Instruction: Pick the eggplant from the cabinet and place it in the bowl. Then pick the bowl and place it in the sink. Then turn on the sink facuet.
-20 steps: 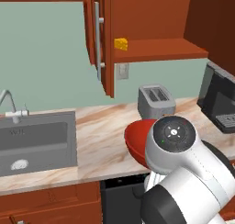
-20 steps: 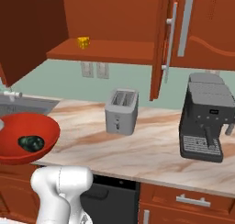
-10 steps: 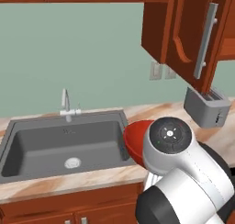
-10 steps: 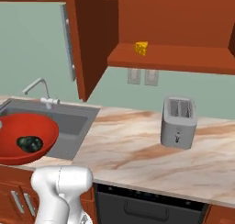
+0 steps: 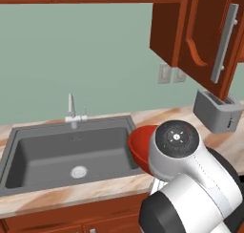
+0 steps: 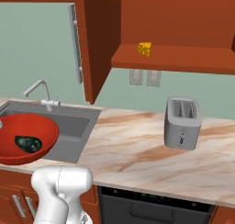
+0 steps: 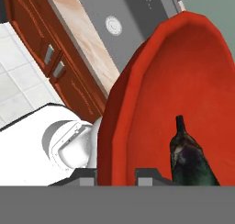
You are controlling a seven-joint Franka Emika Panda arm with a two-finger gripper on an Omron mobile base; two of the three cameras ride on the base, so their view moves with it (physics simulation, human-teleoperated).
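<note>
Glossy dark eggplant (image 7: 190, 159) in smooth matt red bowl (image 7: 183, 76) – matt grey sink (image 5: 57, 153), marble-look counter (image 6: 137, 154), wood cabinet (image 6: 98, 39).

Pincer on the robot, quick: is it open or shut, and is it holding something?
Pincer: shut on the rim of the red bowl, which has the eggplant inside.

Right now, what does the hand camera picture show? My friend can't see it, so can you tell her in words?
A big red bowl is seen up close with a dark, shiny eggplant lying inside it. The gripper is shut on the bowl's rim at the bottom. Beyond the bowl are the grey sink with its round drain, a marbled counter edge and brown cupboard doors.
</note>
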